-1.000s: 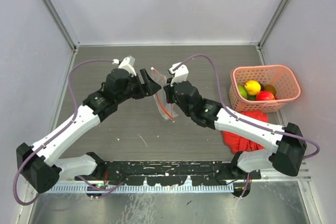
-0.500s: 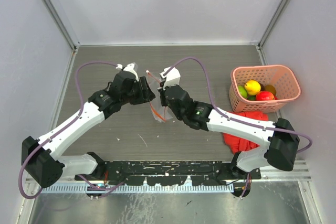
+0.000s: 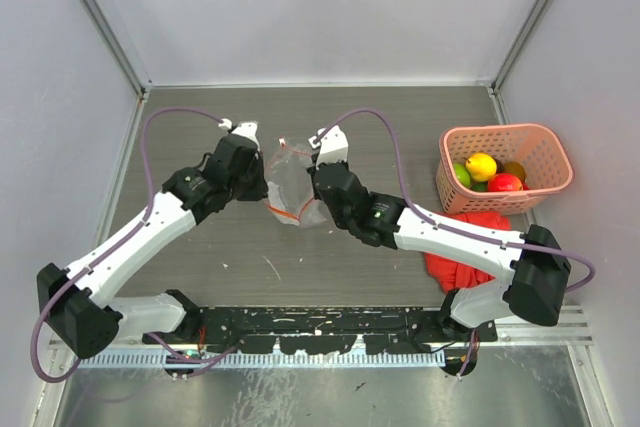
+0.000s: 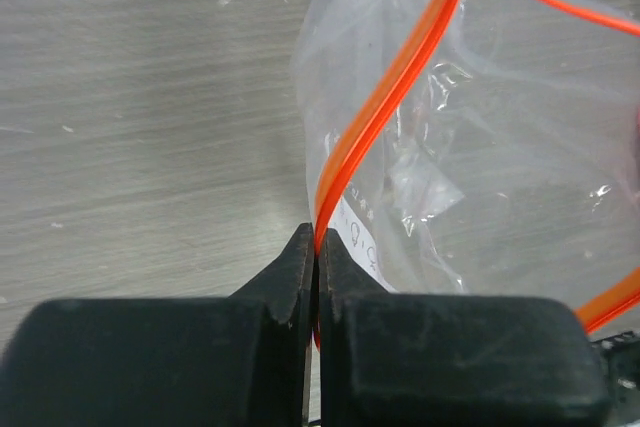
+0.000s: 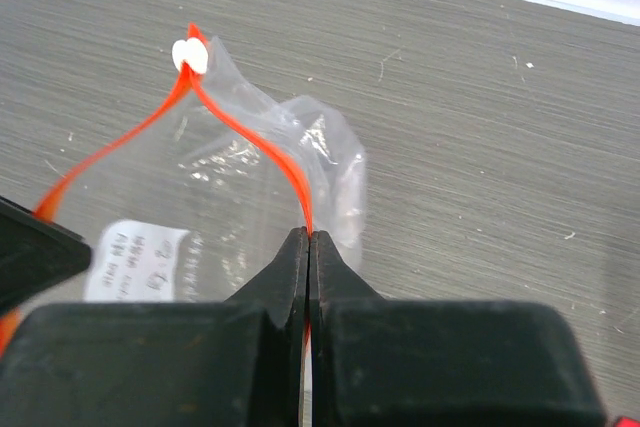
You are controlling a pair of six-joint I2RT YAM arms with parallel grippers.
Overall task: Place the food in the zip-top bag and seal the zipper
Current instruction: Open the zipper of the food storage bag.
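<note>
Grey table [image 3: 420, 122], crumpled clear zip-top bag [image 3: 290, 179]

— What am I seeing ahead of my black left gripper [image 4: 316, 239]?
— A red-orange zipper [image 4: 393, 87] is edging the clear zip-top bag [image 4: 500, 177], its label [image 5: 135, 259] showing white.
— And right of my right gripper [image 5: 310, 243]?
— Yellow, green and red food [image 3: 481, 165] is sitting in a pink lattice basket [image 3: 505, 130].

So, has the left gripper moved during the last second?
Yes. In the top view the left gripper, shut on the zip-top bag, has shifted left, away from the pink basket.
</note>
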